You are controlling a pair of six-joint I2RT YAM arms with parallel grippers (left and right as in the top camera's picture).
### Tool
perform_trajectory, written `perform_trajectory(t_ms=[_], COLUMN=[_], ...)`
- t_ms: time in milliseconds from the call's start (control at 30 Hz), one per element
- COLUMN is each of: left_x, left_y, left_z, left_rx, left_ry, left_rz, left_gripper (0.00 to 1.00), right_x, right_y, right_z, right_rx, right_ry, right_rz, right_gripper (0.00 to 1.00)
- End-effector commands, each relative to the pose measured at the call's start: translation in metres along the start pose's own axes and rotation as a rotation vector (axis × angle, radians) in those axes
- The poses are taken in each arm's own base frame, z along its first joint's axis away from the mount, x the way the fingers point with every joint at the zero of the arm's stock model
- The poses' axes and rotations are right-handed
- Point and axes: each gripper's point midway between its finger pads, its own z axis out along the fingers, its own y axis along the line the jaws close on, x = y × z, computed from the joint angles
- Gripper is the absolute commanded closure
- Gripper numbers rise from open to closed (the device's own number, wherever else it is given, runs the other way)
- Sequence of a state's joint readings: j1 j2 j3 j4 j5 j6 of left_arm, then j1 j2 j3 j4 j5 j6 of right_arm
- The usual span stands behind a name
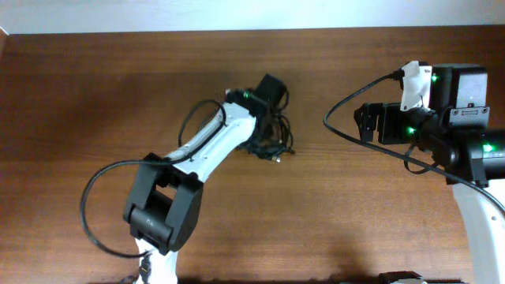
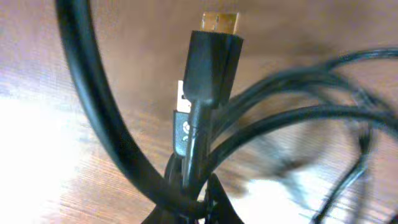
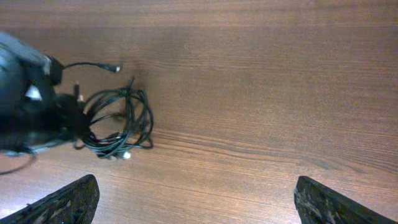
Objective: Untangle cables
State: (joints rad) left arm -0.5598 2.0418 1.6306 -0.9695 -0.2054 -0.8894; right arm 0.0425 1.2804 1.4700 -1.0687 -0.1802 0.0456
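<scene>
The cables [image 1: 273, 140] lie as a small black looped bundle at the middle of the table, also seen in the right wrist view as cables [image 3: 118, 121]. My left gripper [image 1: 271, 101] is down at the bundle. In its wrist view the left gripper [image 2: 193, 211] is shut on black cords that run up between the fingers [image 2: 222, 208]. Just above the grip, a black plug with a gold end [image 2: 219, 22] points away, with a silvery plug [image 2: 181, 98] behind it. My right gripper [image 1: 369, 123] hangs open far to the right, and its right gripper [image 3: 199, 211] view shows only bare wood between the fingertips.
The wooden table [image 1: 95, 87] fills the view. The left arm's own thick black cable [image 1: 91, 213] loops out over the front left. The right arm's thick cable [image 1: 347, 102] arcs beside its wrist. One loose cord end [image 3: 113, 67] trails away from the bundle.
</scene>
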Motion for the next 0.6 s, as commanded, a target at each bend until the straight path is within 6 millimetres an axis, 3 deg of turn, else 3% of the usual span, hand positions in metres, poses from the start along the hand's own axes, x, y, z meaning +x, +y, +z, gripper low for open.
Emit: perform_trajectory(t_ms=[0, 133, 233, 267, 300, 333, 433, 567], left_x=[-0.037, -0.058, -0.068, -0.069, -0.071, -0.071, -0.071, -0.073], left_y=[-0.026, -0.032, -0.033, -0.035, -0.037, -0.037, -0.033, -0.018], left_z=[-0.067, -0.128, -0.163, -0.174, -0.195, -0.200, -0.224, -0.274], left_rx=[0.105, 0.165, 0.211, 0.238, 0.288, 0.300, 0.343, 0.417], left_ry=[-0.085, -0.144, -0.193, -0.205, -0.232, -0.239, -0.273, -0.369], left_rz=[0.082, 0.116, 0.151, 0.169, 0.190, 0.196, 0.206, 0.215], left_gripper=[1.00, 1.00, 1.00, 1.00, 0.99, 0.98, 0.96, 0.91], right_x=[-0.007, -0.013, -0.021, -0.024, -0.022, -0.020, -0.018, -0.018], right_y=[-0.002, 0.001, 0.008, 0.022, 0.073, 0.085, 0.109, 0.117], right_z=[-0.005, -0.005, -0.004, -0.005, -0.016, -0.021, -0.028, -0.008], right_rx=[0.010, -0.002, -0.045, -0.122, -0.422, -0.499, -0.683, -0.803], right_ry=[-0.022, -0.045, -0.077, -0.092, -0.153, -0.176, -0.230, -0.194], right_rz=[-0.001, -0.006, -0.038, -0.109, -0.410, -0.475, -0.586, -0.541], right_gripper=[0.01, 0.00, 0.01, 0.00, 0.01, 0.01, 0.00, 0.00])
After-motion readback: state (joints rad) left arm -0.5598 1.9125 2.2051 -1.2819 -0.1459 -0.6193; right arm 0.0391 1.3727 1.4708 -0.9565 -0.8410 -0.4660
